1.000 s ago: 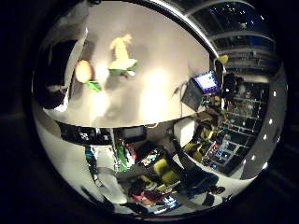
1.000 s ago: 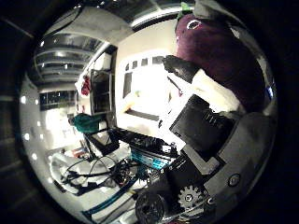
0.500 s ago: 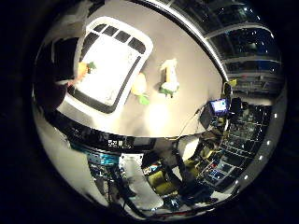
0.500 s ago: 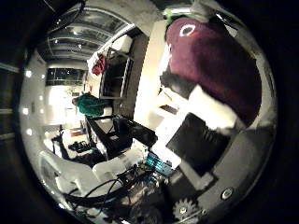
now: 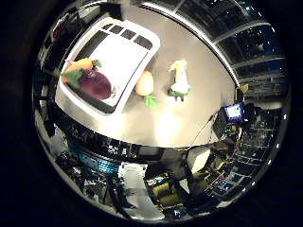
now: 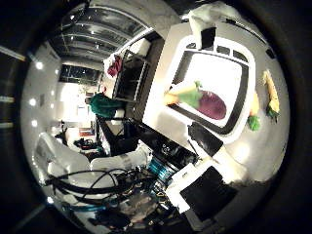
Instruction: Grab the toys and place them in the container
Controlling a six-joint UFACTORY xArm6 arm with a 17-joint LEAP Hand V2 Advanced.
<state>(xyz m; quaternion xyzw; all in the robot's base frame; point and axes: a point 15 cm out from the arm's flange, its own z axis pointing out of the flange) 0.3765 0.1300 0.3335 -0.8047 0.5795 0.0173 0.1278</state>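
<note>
A grey, glossy table (image 5: 189, 101) was seen from well above, with a cluttered workshop of racks, equipment and a lit small screen (image 5: 234, 111) spread around its edge. On the table, a white rectangular plastic container (image 5: 137, 45) with a row of slots along one end was placed. Inside it, at the end away from the slots, a dark purple plush eggplant with a green cap (image 5: 94, 84) was found lying against an orange plush carrot with green leaves (image 5: 79, 64), the two touching. Just outside the container's long wall, a pale orange rounded plush toy with a green stem (image 5: 145, 85) was seen on the table, close to the rim. Beside that, slightly further from the container, a pale yellow plush toy with a green base (image 5: 179, 80) was lying. Black and white parts of the hand (image 6: 209, 190) were visible at the view's edge, holding nothing; how far the fingers were spread could not be told.
</note>
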